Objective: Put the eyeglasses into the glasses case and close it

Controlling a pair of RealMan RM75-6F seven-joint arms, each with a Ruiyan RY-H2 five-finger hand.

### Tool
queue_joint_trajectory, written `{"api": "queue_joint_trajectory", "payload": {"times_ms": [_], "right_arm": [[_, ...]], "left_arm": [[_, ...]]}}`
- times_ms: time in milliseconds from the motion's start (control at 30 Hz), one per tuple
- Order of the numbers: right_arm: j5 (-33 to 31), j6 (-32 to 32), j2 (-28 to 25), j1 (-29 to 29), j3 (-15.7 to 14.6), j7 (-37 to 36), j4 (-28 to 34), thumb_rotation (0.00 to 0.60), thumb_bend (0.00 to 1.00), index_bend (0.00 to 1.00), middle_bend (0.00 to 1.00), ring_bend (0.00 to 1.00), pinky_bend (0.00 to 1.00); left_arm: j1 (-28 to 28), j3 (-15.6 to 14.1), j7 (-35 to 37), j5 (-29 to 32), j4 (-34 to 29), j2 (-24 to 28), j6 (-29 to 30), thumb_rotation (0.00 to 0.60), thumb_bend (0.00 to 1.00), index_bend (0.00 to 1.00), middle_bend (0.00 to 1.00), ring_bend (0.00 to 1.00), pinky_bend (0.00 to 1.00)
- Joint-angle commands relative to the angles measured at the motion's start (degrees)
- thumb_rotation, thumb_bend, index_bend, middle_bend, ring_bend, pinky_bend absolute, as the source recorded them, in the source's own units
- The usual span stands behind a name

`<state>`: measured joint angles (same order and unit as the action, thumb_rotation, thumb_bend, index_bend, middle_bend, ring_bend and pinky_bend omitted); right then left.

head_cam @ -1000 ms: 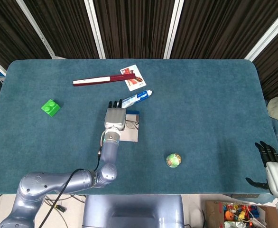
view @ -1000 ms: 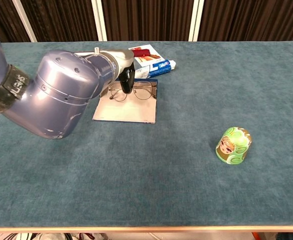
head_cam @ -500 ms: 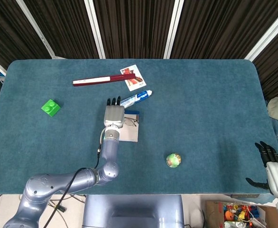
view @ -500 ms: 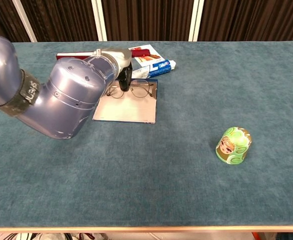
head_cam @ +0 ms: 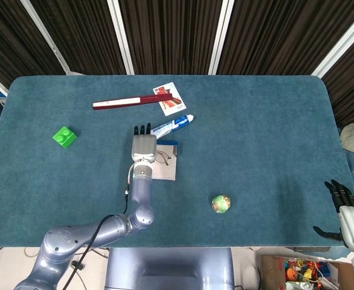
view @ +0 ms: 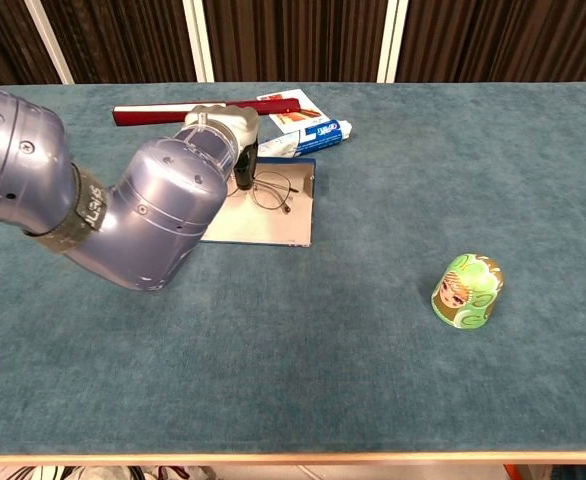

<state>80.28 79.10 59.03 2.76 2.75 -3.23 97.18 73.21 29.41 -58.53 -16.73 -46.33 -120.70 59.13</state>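
Note:
The eyeglasses (view: 272, 192) (head_cam: 162, 158) lie tilted over the open, flat glasses case (view: 269, 224) (head_cam: 166, 171) at the table's middle left. The case shows a pale inside and a blue far edge. My left hand (head_cam: 142, 145) (view: 235, 135) is over the case's left part, and its dark fingers (view: 243, 172) pinch the middle of the glasses, between the lenses; the left lens is mostly hidden behind my hand and arm. In the chest view my left arm covers the case's left side. My right hand (head_cam: 347, 212) hangs off the table's near right corner, fingers apart and holding nothing.
A toothpaste tube (head_cam: 173, 125) (view: 305, 138) lies just behind the case, with a picture card (head_cam: 173, 98) and a red-and-white stick (head_cam: 131, 101) further back. A green brick (head_cam: 64, 136) sits at the left. A round green toy (head_cam: 221, 203) (view: 465, 290) stands near the front.
My left hand has shifted a little left and back, and the eyeglasses have moved and turned with it; one lens is now mostly hidden behind the hand and arm. The right hand has not moved.

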Motion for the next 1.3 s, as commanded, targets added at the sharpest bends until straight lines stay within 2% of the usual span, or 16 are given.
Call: {"api": "queue_joint_trajectory", "payload": {"times_ms": [33,367,600,767,1000,1300], "right_arm": [[0.0,-0.1,0.0,0.0,0.0,0.0,0.0,0.600,0.02,0.00,0.00,0.00,0.17],[-0.1,-0.2,-0.1,0.1,-0.1,0.1,0.0,0.600,0.02,0.00,0.00,0.00,0.17],[-0.1,-0.2,-0.1,0.1,-0.1,0.0,0.1,0.600,0.02,0.00,0.00,0.00,0.17],[-0.2,-0.4,-0.2,0.1,-0.1,-0.1,0.1,0.600,0.03,0.00,0.00,0.00,0.17],[-0.3,-0.5,-0.3,0.1,-0.1,-0.4,0.3,0.600,0.03,0.00,0.00,0.00,0.17],[-0.7,-0.8,-0.4,0.1,-0.1,-0.3,0.6,0.600,0.03,0.00,0.00,0.00,0.17]], "left_arm": [[0.3,1.1,0.3,-0.3,1.3,-0.8,0.0,0.600,0.42,0.59,0.00,0.00,0.00],[0.6,3.9,0.7,-0.1,2.0,-2.2,-0.2,0.600,0.42,0.57,0.00,0.00,0.00],[0.9,7.2,-1.0,3.4,0.1,-2.3,0.7,0.600,0.42,0.57,0.00,0.00,0.00],[1.2,7.1,-2.1,3.2,-0.3,-2.5,2.0,0.600,0.42,0.57,0.00,0.00,0.00],[1.4,5.8,-1.0,-0.1,1.6,-3.3,2.5,0.600,0.42,0.57,0.00,0.00,0.00],[1.9,6.9,-0.4,-0.6,3.9,-4.2,1.6,0.600,0.42,0.55,0.00,0.00,0.00]]}}
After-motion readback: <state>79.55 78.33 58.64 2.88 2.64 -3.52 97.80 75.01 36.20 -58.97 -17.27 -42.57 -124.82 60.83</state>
